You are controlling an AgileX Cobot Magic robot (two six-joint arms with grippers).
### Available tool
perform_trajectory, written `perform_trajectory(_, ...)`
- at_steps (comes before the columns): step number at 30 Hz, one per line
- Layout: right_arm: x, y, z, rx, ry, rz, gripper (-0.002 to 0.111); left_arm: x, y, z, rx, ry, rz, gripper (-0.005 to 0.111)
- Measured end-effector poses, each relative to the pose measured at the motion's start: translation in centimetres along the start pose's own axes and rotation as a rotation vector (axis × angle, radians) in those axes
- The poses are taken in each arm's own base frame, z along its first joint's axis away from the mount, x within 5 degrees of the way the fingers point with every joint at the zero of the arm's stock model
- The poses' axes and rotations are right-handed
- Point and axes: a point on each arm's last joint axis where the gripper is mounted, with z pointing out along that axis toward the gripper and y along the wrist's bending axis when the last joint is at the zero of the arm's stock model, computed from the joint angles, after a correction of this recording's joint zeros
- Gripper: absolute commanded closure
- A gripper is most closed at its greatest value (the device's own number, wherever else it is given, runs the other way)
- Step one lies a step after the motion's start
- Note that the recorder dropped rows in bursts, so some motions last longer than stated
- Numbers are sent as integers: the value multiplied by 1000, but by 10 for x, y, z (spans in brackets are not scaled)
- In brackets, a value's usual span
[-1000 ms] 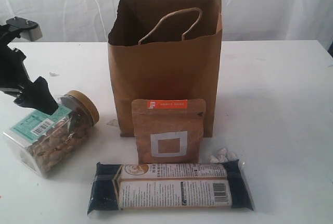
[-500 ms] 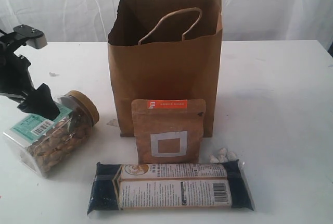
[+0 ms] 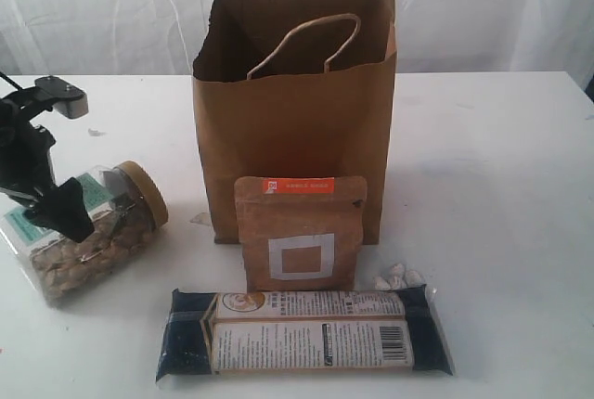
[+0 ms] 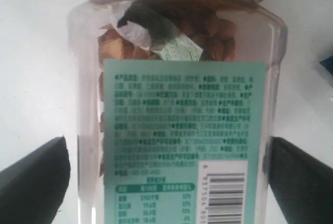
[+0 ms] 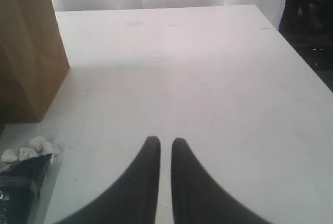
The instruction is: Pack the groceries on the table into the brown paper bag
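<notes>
**A:** What is at your far left?

**B:** My left gripper (image 4: 166, 182), down over the clear nut jar (image 3: 111, 232). The jar lies on its side on the table (image 3: 501, 186). Its tan lid points toward the brown paper bag (image 3: 297, 130) and its green label faces up.

**A:** Are you holding it?

**B:** My jaws are spread wide, with 1 black finger (image 4: 31, 187) on each side of the jar's body. By 1 finger I see a sliver of table before the plastic, and the other looks to be touching. I cannot tell whether the jar is squeezed.

**A:** And the middle?

**B:** The bag stands upright and open at the back, near the jar but apart from it, with 1 cord handle looping in its mouth. The brown pouch with orange label (image 3: 299, 232) stands upright just in front of the bag and covers its lower front. Nearer the camera, the long dark-blue packet (image 3: 306, 329) lies flat, lengthwise across the table.

**A:** Further right?

**B:** A few small white lumps (image 3: 397, 276) lie on the table just beside the pouch's lower right corner, by the packet's right end.

**A:** Your other arm?

**B:** The exterior view does not show my right gripper (image 5: 165, 141). Its own camera shows the 2 fingers drawn nearly together with a thin slit between them, gripping nothing. It hangs over the white tabletop, and that camera also shows the bag's corner, the lumps and the packet's end.
</notes>
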Motion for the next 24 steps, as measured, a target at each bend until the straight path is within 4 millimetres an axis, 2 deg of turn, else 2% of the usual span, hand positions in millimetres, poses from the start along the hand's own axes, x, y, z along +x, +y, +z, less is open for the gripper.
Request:
perform_trajectory(11, -5, 0, 0, -4, -56, -26, 100, -1, 4, 3, -22, -5, 51, 2)
perform_trajectory(16, -21, 2, -3, 8, -238, -217, 100, -1, 7, 12, -16, 8, 53, 7)
perform_trajectory(18, -27, 2, -4, 17, -299, -268, 100, -1, 7, 13, -13, 11, 52, 15)
perform_trajectory(20, -31, 2, -5, 24, -348, -290, 100, -1, 8, 14, -14, 13, 53, 30)
perform_trajectory(24, -34, 3, -7, 28, -385, -303, 100, -1, 8, 14, -17, 13, 54, 76)
